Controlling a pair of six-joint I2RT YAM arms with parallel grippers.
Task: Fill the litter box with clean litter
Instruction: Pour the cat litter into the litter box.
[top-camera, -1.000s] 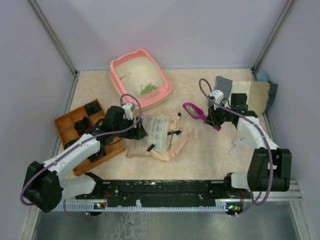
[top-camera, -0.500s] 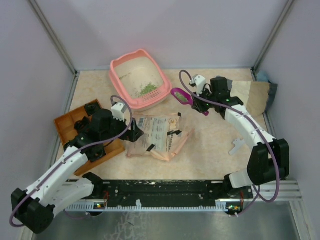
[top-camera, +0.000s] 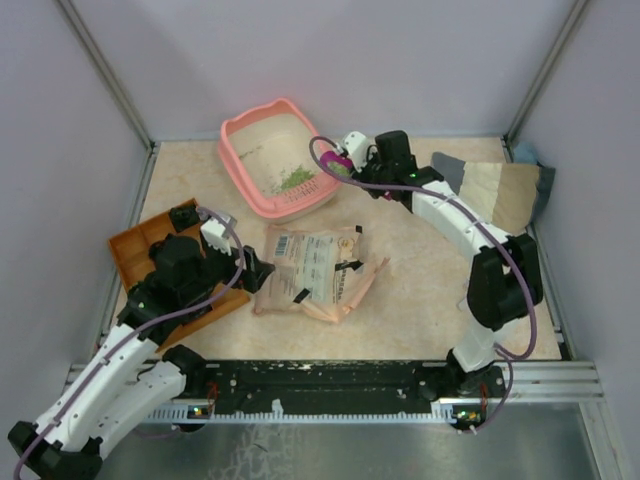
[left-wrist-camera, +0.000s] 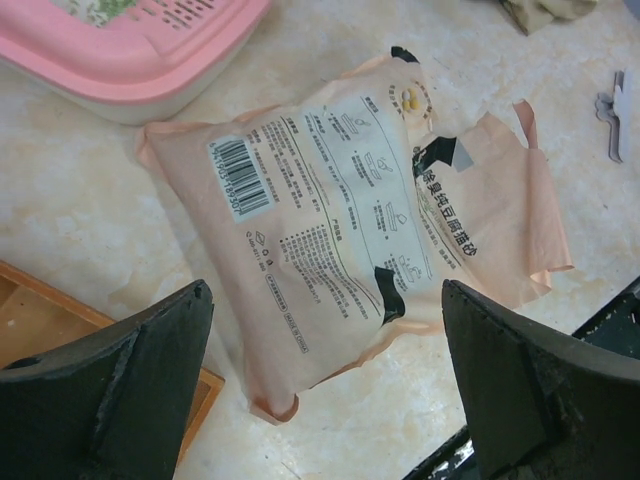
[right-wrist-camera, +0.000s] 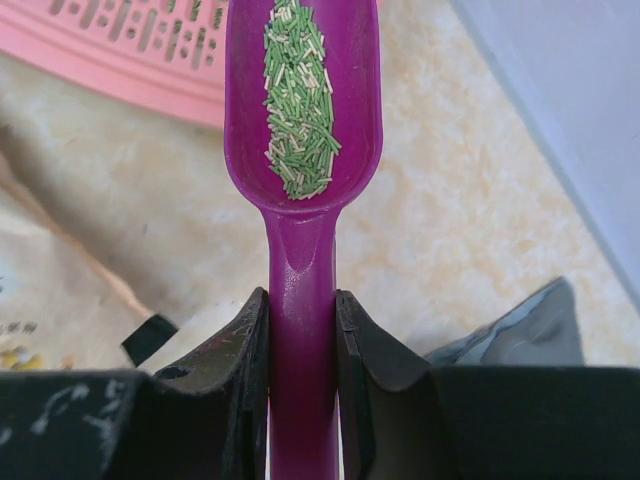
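The pink litter box (top-camera: 240, 172) stands at the back, holding a small pile of green clean litter (top-camera: 294, 180). My right gripper (top-camera: 366, 172) is shut on the handle of a magenta scoop (top-camera: 337, 165), just right of the box's rim. In the right wrist view the scoop (right-wrist-camera: 302, 235) carries green granules (right-wrist-camera: 298, 100) and its tip overlaps the litter box rim (right-wrist-camera: 120, 62); the right gripper (right-wrist-camera: 302, 298) clamps the handle. My left gripper (top-camera: 257, 272) is open and empty, left of the beige paper bag (top-camera: 318, 268). In the left wrist view the left gripper (left-wrist-camera: 325, 300) hangs above the bag (left-wrist-camera: 350, 210).
An orange compartmented tray (top-camera: 128, 250) with black parts sits at the left, under my left arm. A grey and brown bag (top-camera: 500, 190) and a blue cloth (top-camera: 526, 155) lie at the back right. A black rail (top-camera: 330, 380) runs along the near edge.
My right arm has swung the loaded scoop left and away, up to the litter box. My left gripper has opened wide and risen beside the bag, shifting slightly left.
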